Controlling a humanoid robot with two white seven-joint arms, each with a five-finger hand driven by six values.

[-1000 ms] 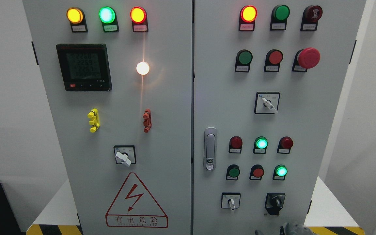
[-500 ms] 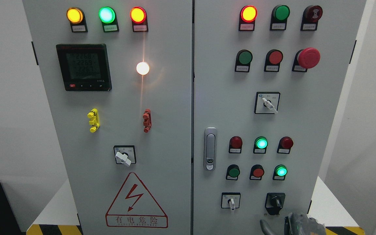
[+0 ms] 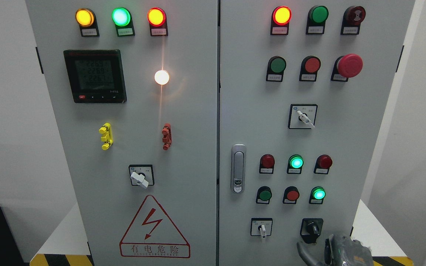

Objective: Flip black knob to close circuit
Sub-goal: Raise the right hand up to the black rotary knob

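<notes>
right hand (image 3: 340,253) risen nearer black knob (image 3: 312,228), fingers (image 3: 303,250) apart, not touching

Right hand (image 3: 340,253) cut off by bottom edge; button labels illegible.

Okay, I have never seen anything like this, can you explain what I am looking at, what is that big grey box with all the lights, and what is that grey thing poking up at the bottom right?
The picture is taken from a camera on a humanoid robot's head, facing a grey electrical cabinet with two doors. The doors carry indicator lamps, some lit, push buttons, a red emergency stop button, a digital meter, a door handle and a few rotary switches. A red triangle warns of electric shock. The grey thing at the bottom right is the right robot hand, rising toward the black knob just above it. It holds nothing and does not touch the knob yet. How its fingers are set is hard to tell. The left hand is out of view.
</notes>
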